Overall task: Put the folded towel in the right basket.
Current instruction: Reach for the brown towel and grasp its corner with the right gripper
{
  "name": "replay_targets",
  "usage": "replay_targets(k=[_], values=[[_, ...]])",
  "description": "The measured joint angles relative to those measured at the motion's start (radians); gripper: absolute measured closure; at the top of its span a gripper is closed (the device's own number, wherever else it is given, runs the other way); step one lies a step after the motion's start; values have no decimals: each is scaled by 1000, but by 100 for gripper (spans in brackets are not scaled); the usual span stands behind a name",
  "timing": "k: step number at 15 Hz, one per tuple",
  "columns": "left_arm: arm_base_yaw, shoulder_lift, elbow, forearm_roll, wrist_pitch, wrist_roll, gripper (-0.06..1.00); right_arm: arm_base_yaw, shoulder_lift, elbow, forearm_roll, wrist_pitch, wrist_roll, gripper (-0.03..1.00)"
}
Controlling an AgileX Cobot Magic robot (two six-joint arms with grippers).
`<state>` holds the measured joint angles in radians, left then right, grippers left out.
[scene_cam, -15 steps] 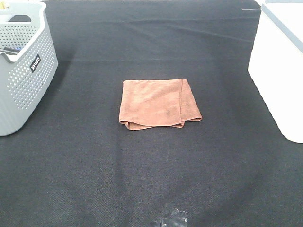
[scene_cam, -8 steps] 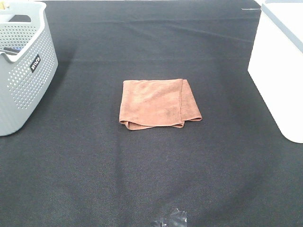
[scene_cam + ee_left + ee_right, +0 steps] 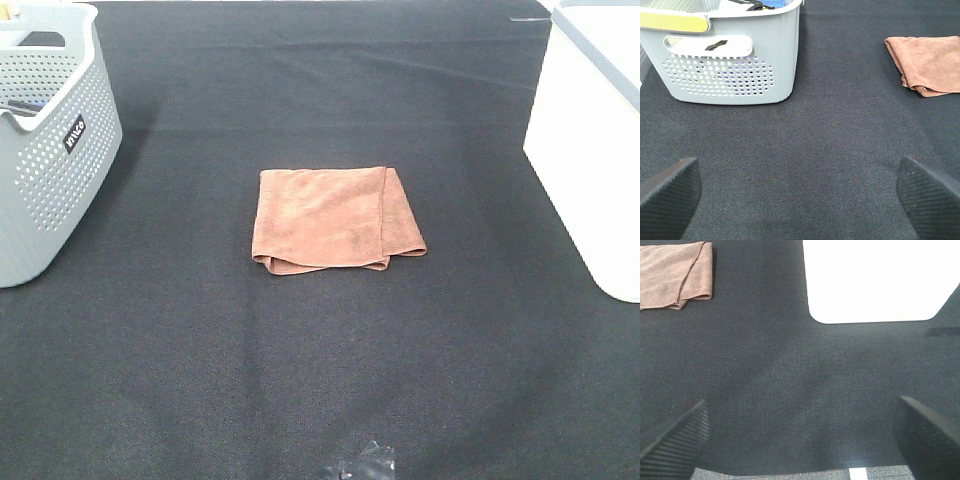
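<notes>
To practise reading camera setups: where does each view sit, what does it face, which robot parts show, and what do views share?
Exterior high: mounted high, looking down at towel, grey basket left, white basket right; no arm clearly shows.
Left wrist: on left arm, facing grey basket; open left gripper shows.
Right wrist: on right arm, facing white basket; open right gripper shows.
All three share the towel.

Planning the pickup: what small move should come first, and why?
Probably move the right gripper toward the folded towel: it lies flat and untouched, clear of both open jaws, and the white right basket stands on that arm's side.
</notes>
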<state>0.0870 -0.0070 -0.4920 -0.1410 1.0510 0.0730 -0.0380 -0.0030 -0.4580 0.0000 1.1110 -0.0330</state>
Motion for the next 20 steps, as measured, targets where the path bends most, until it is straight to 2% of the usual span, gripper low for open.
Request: replay_targets(k=[20], values=[[0,0,0,0,0,0,-5,0,0,0,0,0,0,1]])
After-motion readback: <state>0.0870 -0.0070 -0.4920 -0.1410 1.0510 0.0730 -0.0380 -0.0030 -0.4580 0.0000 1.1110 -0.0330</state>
